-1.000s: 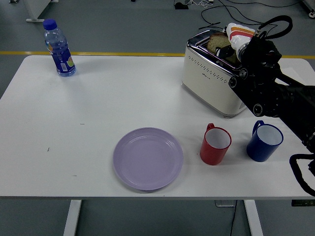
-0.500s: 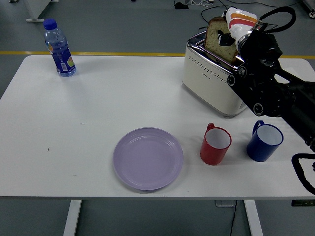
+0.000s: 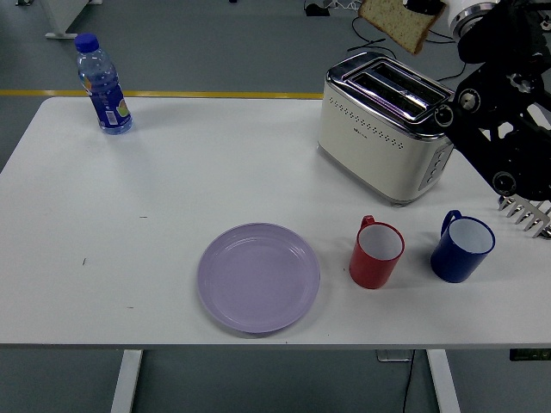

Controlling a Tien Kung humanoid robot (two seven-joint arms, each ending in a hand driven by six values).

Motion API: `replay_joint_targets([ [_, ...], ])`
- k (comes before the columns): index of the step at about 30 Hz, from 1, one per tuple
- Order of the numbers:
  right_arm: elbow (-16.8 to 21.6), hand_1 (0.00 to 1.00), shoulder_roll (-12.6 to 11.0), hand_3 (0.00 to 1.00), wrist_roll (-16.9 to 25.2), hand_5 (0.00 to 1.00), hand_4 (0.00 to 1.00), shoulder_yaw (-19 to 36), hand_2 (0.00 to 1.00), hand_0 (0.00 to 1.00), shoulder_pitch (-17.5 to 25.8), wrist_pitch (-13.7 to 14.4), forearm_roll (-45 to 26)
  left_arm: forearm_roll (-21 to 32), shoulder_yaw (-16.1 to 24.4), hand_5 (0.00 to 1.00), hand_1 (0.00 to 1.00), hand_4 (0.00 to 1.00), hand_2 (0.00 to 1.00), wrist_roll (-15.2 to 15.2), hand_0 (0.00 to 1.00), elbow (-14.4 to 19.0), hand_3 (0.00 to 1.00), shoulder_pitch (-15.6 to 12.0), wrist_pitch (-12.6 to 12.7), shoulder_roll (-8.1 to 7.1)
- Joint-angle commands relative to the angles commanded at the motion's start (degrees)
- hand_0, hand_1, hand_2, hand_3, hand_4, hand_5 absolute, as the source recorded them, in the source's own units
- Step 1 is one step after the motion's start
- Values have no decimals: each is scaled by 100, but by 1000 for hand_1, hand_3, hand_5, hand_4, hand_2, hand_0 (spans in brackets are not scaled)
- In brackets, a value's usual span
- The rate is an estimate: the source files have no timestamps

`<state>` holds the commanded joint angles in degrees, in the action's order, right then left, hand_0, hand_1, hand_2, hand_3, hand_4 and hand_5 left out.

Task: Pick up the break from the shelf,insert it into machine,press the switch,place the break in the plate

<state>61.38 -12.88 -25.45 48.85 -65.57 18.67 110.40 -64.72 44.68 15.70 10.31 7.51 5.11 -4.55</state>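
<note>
Lifted clear since the earlier frame, the bread slice (image 3: 396, 21) now hangs above the toaster (image 3: 383, 138), at the picture's one o'clock, pinched by the fingers of the right hand (image 3: 448, 10), which is mostly cropped. Toasting looks finished, so only the placing remains. The white, smooth tabletop (image 3: 172, 181) carries the glossy cream toaster, its chrome slots empty, at two o'clock. At six o'clock lies the round lilac plate (image 3: 258, 277), bare. The slice is porous, brown-crusted.

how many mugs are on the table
2: a red mug right of the purple plate, and a blue mug to its right, both in front of the toaster.
</note>
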Motion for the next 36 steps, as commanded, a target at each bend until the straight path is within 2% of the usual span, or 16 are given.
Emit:
replay_joint_targets([
  [9, 1891, 238, -516, 468, -186, 2, 392, 230, 333, 160, 531, -15, -1500, -76, 59, 935, 592, 326, 590, -2, 656, 0, 598, -21, -9, 0],
  [13, 2541, 238, -694, 468, -265, 2, 392, 29, 333, 160, 806, -131, -2166, -84, 73, 935, 592, 326, 590, -7, 656, 0, 598, -44, -8, 2],
  [18, 3135, 234, -864, 469, -194, 2, 399, -402, 324, 150, 1226, -339, -3133, -102, 79, 936, 593, 326, 590, -9, 655, 0, 597, -58, -13, 6],
  [20, 3197, 196, -879, 466, -189, 2, 400, -482, 306, 136, 1291, -359, -3375, -106, 84, 935, 592, 326, 590, -8, 655, 0, 598, -60, -13, 7],
  [23, 3306, 196, -881, 466, -115, 2, 400, -770, 306, 136, 1552, -366, -3824, -107, 86, 935, 592, 326, 590, -10, 655, 0, 598, -67, -14, 10],
  [26, 3315, 188, -855, 467, -76, 2, 396, -896, 303, 124, 1706, -343, -3977, -109, 94, 938, 593, 328, 590, -11, 655, 0, 598, -72, -12, 15],
  [29, 3253, 188, -793, 467, 7, 2, 396, -1138, 303, 124, 1913, -268, -4224, -109, 96, 938, 593, 328, 590, -14, 655, 0, 598, -82, -12, 18],
  [36, 3041, 188, -663, 462, 91, 2, 382, -1736, 301, 123, 2093, -223, -4669, -70, 53, 934, 593, 327, 589, -19, 655, 0, 599, -72, -14, 20],
])
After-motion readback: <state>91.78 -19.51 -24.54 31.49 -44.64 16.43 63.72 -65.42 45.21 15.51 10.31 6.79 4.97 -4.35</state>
